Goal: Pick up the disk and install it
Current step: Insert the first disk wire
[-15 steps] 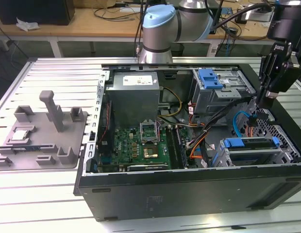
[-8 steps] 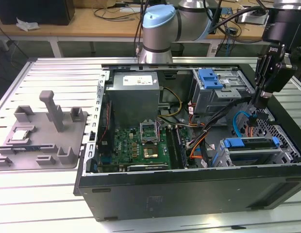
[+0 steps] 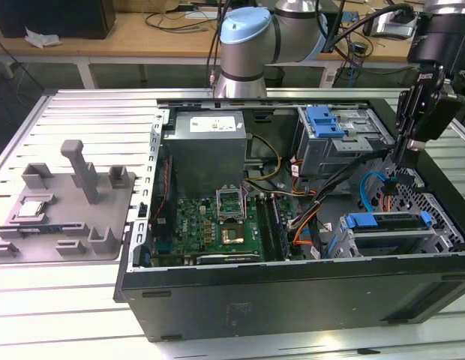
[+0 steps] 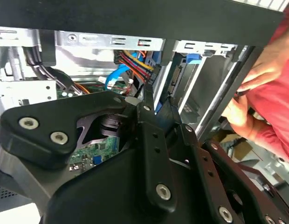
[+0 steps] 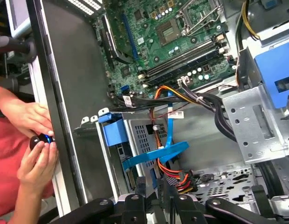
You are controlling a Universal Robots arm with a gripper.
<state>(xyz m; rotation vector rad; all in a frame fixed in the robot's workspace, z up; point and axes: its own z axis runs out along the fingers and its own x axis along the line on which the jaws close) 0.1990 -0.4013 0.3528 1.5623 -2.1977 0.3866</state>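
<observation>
The gripper [image 3: 401, 159] is hanging inside the case [image 3: 292, 296], near its wall on the exterior view's right, over cables [image 3: 375, 191] in the gap between the far cage [image 3: 337, 142] and the near cage [image 3: 390, 244]. I cannot tell how its jaws are standing. The disk [image 3: 384, 221], silver with a blue rail, is sitting in the near cage.

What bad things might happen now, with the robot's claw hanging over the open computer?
1. The black gripper hangs close above the flat blue cable and the orange, red and yellow wires. It might snag them if it goes down.
2. A person's hand is some way out beyond the black computer case's wall. The arm could bump it if it swings out that far.
3. The silver disk with blue rails sits next to those cables, so a grab there might pinch one.
</observation>
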